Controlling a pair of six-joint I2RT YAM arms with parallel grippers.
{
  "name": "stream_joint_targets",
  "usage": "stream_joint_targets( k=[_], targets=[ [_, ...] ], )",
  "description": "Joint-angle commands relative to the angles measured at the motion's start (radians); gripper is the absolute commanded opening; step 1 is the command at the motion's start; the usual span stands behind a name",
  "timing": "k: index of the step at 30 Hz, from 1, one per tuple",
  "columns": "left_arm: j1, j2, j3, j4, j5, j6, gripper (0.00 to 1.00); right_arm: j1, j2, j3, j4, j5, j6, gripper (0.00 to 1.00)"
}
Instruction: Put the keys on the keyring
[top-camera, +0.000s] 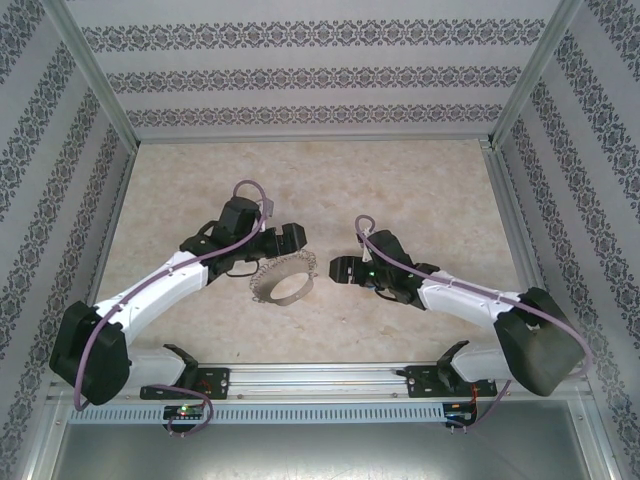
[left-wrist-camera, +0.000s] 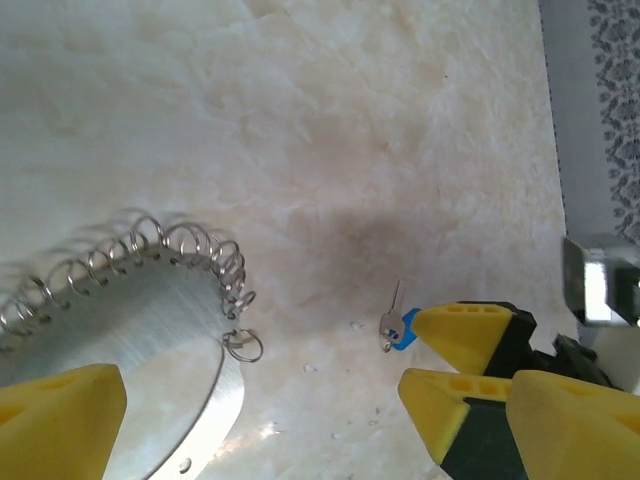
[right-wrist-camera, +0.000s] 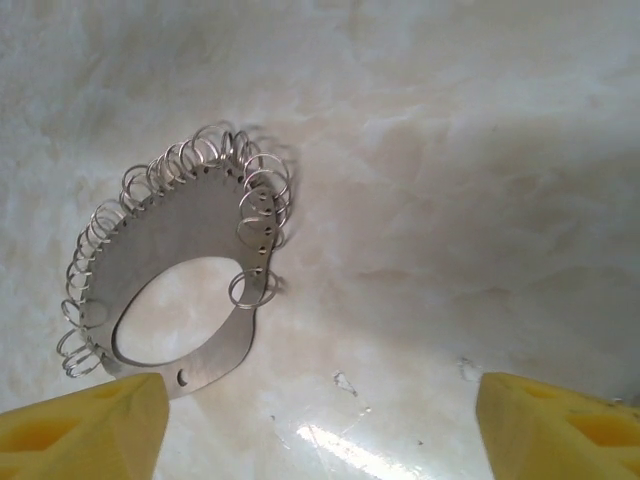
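At the far-left side of the keyring (right-wrist-camera: 175, 235), the left gripper (left-wrist-camera: 315, 400) is held well above the surface with its jaws spread wide and nothing between them. It is judged to be best used for pinning one edge of the plate, so that the rings cannot slide while a key is fed on. The keyring lies flat on the surface (top-camera: 420, 190): a metal plate with an oval hole, with many small wire rings strung along its rim. Just to the right of the keyring the key (left-wrist-camera: 393, 325) lies loose on the surface. Its blue head is some way below the fingertips of the right gripper (right-wrist-camera: 320, 410), whose jaws are likewise spread and empty. The key is probably best pinched so that its hole is left uncovered, though where that hole sits is too small to be told. A slow, low approach is advised, since so slight a thing could be flicked away. Beyond and to the right of the keyring bare surface lies open, and the patterned walls (top-camera: 590, 150) are well apart from it. The metal rail (top-camera: 320, 378) on its near side is the closest edge.
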Motion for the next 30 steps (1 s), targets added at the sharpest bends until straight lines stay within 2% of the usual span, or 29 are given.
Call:
stream_joint_targets(
  k=[1, 2, 3, 6, 9, 10, 13, 15, 19, 23, 30],
  targets=[
    [-0.054, -0.001, -0.055, 0.026, -0.088, -0.214, 0.97, -0.003, -0.034, -0.001, -0.021, 0.087, -0.016, 0.88],
    [-0.066, -0.005, -0.073, 0.039, -0.107, -0.253, 0.96, -0.007, -0.033, 0.001, -0.030, 0.102, -0.018, 0.96],
    [-0.079, -0.011, -0.086, 0.038, -0.130, -0.300, 0.95, -0.010, -0.033, 0.006, -0.038, 0.115, -0.028, 0.98],
    [-0.113, -0.022, -0.104, 0.013, -0.197, -0.418, 0.92, -0.017, -0.038, 0.036, -0.075, 0.181, -0.035, 0.98],
    [-0.151, -0.024, -0.098, -0.026, -0.246, -0.526, 0.84, -0.030, -0.042, 0.067, -0.106, 0.253, -0.043, 0.98],
    [-0.162, -0.024, -0.098, -0.031, -0.258, -0.568, 0.79, -0.039, -0.046, 0.071, -0.108, 0.257, -0.057, 0.98],
    [-0.193, -0.012, -0.091, -0.033, -0.285, -0.680, 0.63, -0.073, -0.055, 0.048, -0.045, 0.223, -0.097, 0.98],
    [-0.208, 0.005, -0.068, -0.055, -0.294, -0.732, 0.60, -0.102, -0.049, 0.039, -0.006, 0.174, -0.096, 0.98],
    [-0.230, 0.058, -0.039, -0.059, -0.291, -0.823, 0.59, -0.147, 0.004, 0.074, -0.006, 0.070, -0.108, 0.97],
    [-0.249, 0.133, -0.018, -0.025, -0.275, -0.887, 0.53, -0.138, 0.050, 0.086, 0.016, 0.027, -0.110, 0.87],
    [-0.254, 0.297, 0.048, -0.016, -0.216, -0.919, 0.33, -0.125, 0.096, 0.060, 0.111, -0.049, -0.097, 0.77]
  ],
)
